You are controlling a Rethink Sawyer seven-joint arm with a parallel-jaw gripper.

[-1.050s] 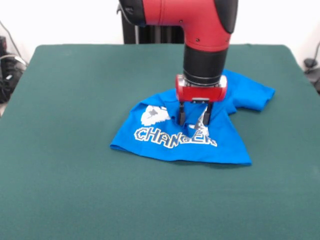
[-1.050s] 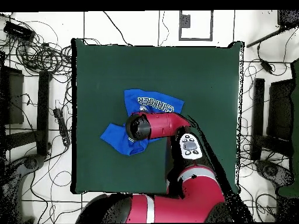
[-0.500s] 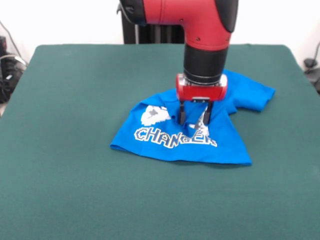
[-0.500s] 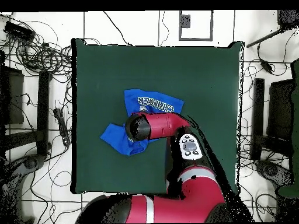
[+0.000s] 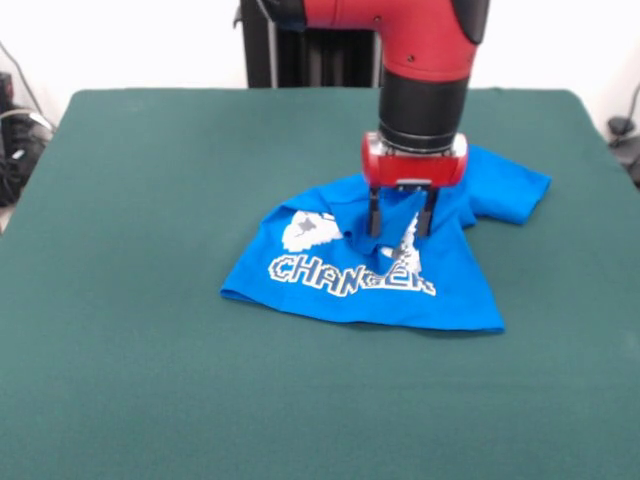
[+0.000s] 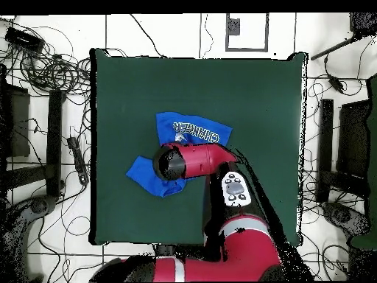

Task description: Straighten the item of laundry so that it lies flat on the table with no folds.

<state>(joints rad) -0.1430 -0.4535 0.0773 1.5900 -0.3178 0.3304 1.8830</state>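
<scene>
The gripper (image 5: 400,226) hangs straight down over the middle of the T-shirt (image 5: 365,265), its two dark fingers (image 5: 374,213) wide apart with a peak of blue cloth rising between them. The cloth looks rumpled there, and the gripper is open, not clenched on that fold. In the overhead view the arm covers the gripper and the spot it works on.

The shirt is soft, thin and light, by the look of it. It should follow any pull and drape under its own weight, and it may drag on the felt-like table (image 5: 150,380) rather than slide freely. A pinch at a raised fold suits it; for spreading, a hem, sleeve edge or corner would likely give more control than the centre.

The shirt is bright blue with white blocky lettering, of which "CHANGER" can be read, and part of a white print above it. It lies rumpled near the table's middle, bunched and folded over itself, one sleeve (image 5: 515,190) sticking out to the side.
</scene>
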